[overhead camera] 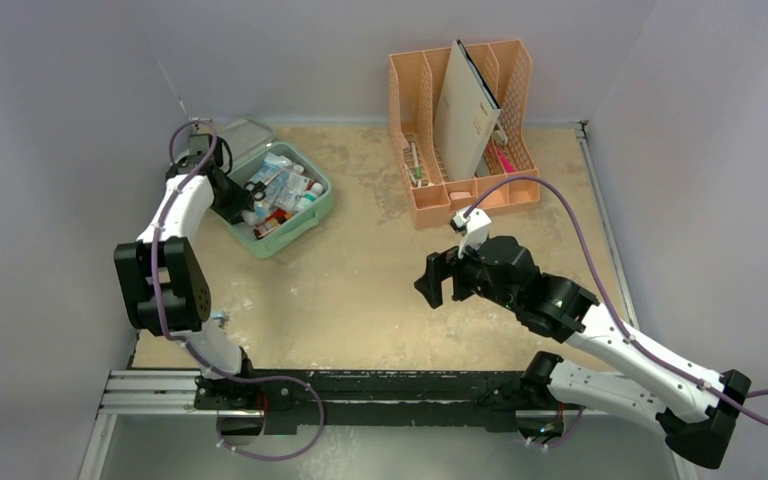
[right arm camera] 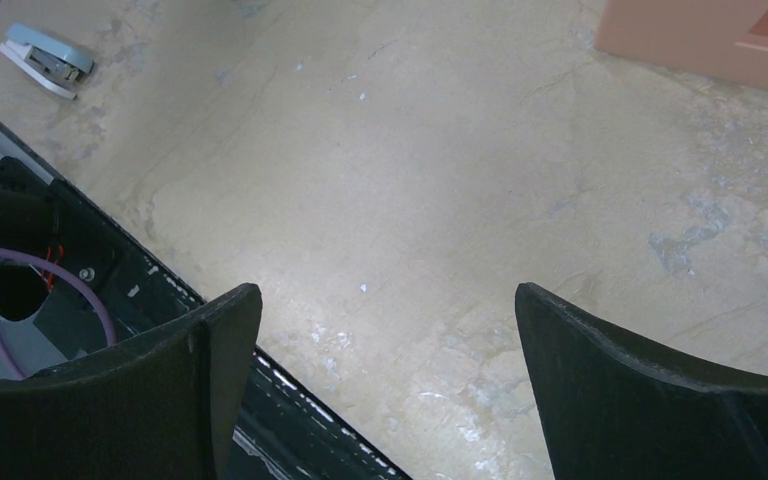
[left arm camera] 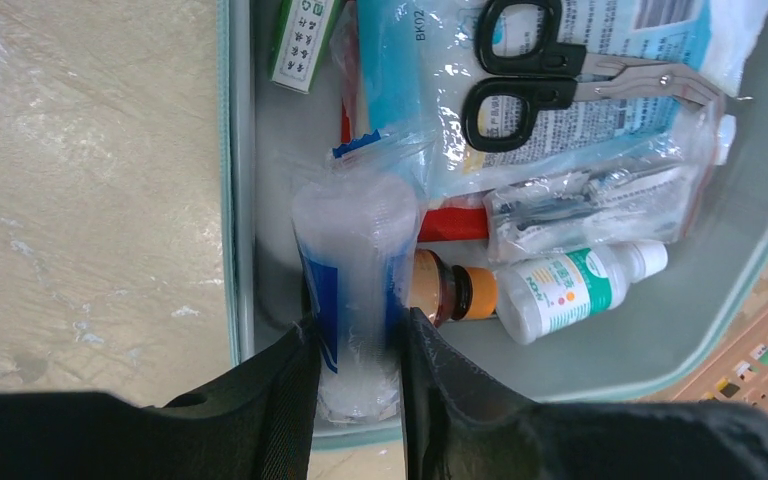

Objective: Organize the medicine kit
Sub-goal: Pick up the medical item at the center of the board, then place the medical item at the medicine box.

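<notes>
- The left gripper [left arm camera: 358,365], bottom centre of its wrist view, is clamped on a clear plastic tube [left arm camera: 352,250] with a blue label, which runs lengthwise up the frame beside the kit's left wall.
- The mint-green, rounded plastic medicine kit [overhead camera: 305,228] sits upper left in the top view. Its lid is open and its long axis runs diagonally from lower left to upper right.
- The right gripper [right arm camera: 388,330] hangs with its jaws wide apart over the beige tabletop [right arm camera: 410,150].
</notes>
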